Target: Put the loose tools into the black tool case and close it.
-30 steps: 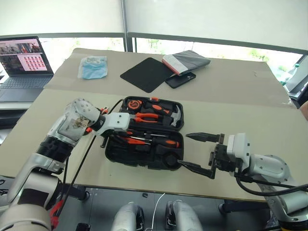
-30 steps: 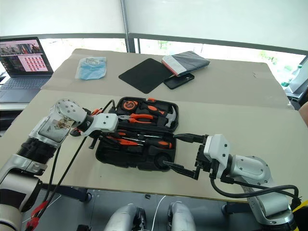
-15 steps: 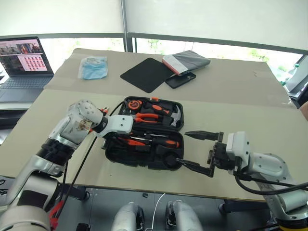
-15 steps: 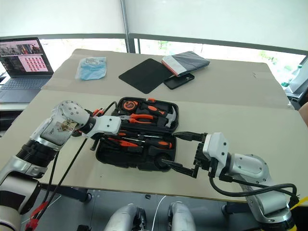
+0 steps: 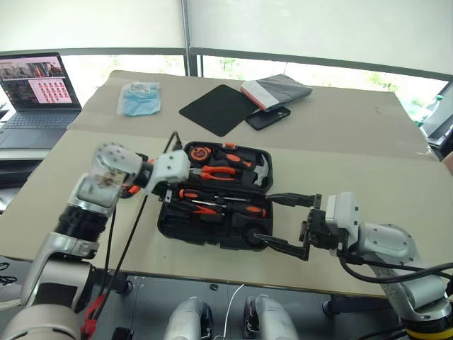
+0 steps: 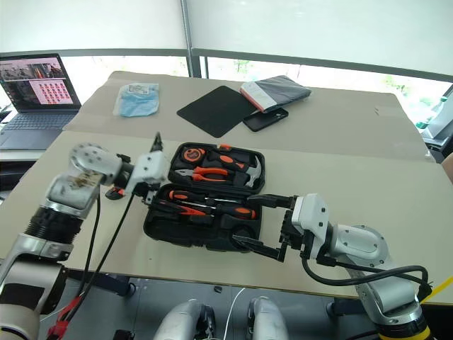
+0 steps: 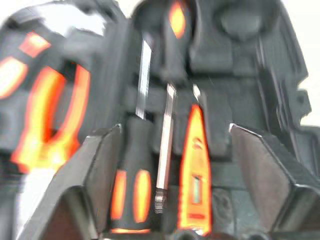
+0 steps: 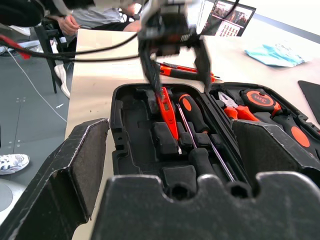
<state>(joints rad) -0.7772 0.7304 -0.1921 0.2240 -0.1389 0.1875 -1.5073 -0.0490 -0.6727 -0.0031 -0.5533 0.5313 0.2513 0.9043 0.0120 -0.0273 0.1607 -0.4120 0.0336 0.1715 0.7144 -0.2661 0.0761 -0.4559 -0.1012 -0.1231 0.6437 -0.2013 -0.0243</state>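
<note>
Over the open black tool case [image 5: 212,219] — left gripper [image 8: 175,62] and right gripper [image 5: 287,223], both wide apart, empty.

head pair: high behind both arms, facing forward and down over the table [image 5: 354,127]
left wrist: very close, down into the open black tool case [image 7: 240,75]
right wrist: low, near, toward 9 o'clock
shared: the black tool case [image 8: 145,150], every view

A broad beige table [image 5: 340,134] stands below bright windows [image 5: 318,71] with white roller blinds [image 5: 297,25]; grey floor [image 5: 163,304], perhaps concrete, lies beneath it.
</note>
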